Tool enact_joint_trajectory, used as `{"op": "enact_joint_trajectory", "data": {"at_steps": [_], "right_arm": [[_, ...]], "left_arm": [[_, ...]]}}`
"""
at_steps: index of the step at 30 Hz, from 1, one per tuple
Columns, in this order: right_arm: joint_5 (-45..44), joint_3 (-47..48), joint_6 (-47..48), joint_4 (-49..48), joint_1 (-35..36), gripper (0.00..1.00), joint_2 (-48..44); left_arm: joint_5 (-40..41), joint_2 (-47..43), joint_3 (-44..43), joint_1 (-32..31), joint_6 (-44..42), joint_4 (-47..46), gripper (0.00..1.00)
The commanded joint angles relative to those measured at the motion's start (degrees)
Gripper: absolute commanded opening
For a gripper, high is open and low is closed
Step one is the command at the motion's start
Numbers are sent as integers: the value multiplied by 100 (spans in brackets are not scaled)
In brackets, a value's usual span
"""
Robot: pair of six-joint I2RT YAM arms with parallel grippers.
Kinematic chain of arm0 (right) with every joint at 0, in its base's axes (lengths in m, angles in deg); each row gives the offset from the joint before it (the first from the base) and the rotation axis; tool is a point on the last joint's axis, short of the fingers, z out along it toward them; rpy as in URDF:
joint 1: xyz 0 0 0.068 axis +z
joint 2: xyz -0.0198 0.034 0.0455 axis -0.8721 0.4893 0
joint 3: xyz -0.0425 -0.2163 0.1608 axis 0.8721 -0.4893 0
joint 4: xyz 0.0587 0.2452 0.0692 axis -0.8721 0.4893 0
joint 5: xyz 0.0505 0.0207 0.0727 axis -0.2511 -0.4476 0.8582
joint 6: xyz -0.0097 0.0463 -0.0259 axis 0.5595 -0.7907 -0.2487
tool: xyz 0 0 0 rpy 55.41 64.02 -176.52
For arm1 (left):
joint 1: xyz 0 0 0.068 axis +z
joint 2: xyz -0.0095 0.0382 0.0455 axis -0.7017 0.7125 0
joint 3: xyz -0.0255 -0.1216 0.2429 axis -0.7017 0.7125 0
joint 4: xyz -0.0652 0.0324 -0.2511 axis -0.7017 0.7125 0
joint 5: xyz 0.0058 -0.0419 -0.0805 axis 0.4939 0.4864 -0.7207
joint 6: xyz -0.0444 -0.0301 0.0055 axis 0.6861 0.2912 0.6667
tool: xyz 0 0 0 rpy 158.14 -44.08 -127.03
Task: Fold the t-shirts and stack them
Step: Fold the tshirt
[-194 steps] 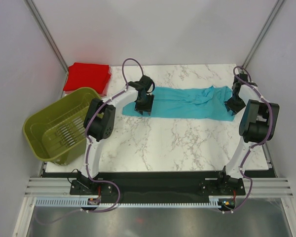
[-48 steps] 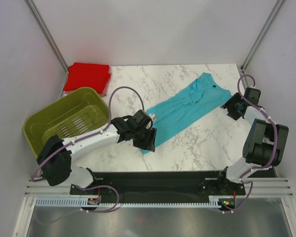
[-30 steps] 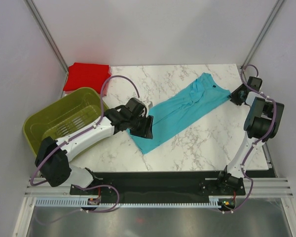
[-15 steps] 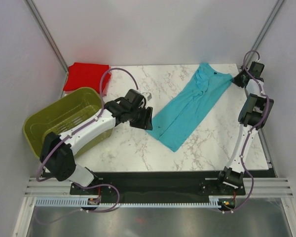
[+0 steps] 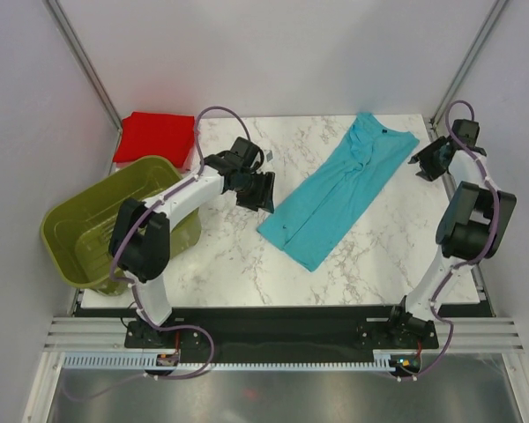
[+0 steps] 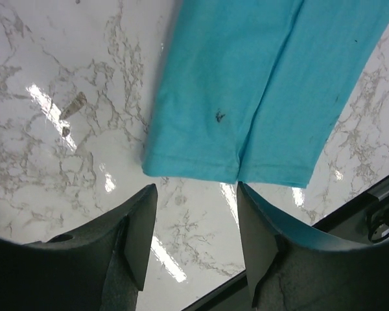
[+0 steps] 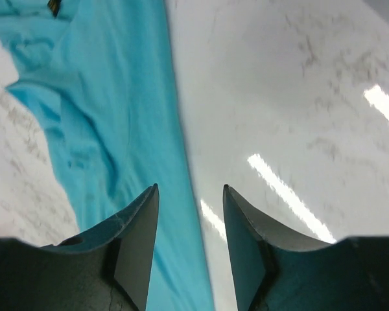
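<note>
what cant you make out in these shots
Turquoise t-shirt neck label: too small in the top view, blurred and cut by the top edge in the right wrist view.
Its collar end: cut off by the top edge in the left wrist view; only the hem shows.
Red t-shirt: number of folds too small to tell, top view.
Olive basket right wall: partly covered by the left arm, top view.
</note>
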Motion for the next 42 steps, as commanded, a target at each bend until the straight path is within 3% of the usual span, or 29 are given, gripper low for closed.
{"op": "enact_joint_trajectory", "data": {"at_steps": [1,7,16,22,23,24,25,31,35,42], "right_arm": [[-8,-1008,-197,165,176,53,-1402],[492,-2532,-48,-63,326,54,-2994],[854,-3069,242,42,493,54,-3840],[793,-3149,532,279,493,54,-4104],[740,-3149,585,331,493,54,-4139],[670,-3140,594,358,493,54,-4174],[652,-3114,603,393,493,54,-4218],[520,-3158,603,437,493,54,-4289],[625,-3447,612,-52,493,56,-4210],[424,-3441,700,-1214,511,57,-3124]], "left_arm": [[-342,491,-385,170,-444,-38,60],[-422,1002,-412,206,-576,-55,61],[-220,1380,-166,136,-620,-134,55],[-114,1284,212,136,-295,-134,21],[-131,1258,326,136,-260,-134,9],[-149,1240,388,136,-242,-134,9],[-167,1214,458,118,-199,-134,2],[44,670,1152,13,65,-187,2],[184,169,1836,-224,259,-257,2],[360,-876,2875,-672,865,-512,2]]}}
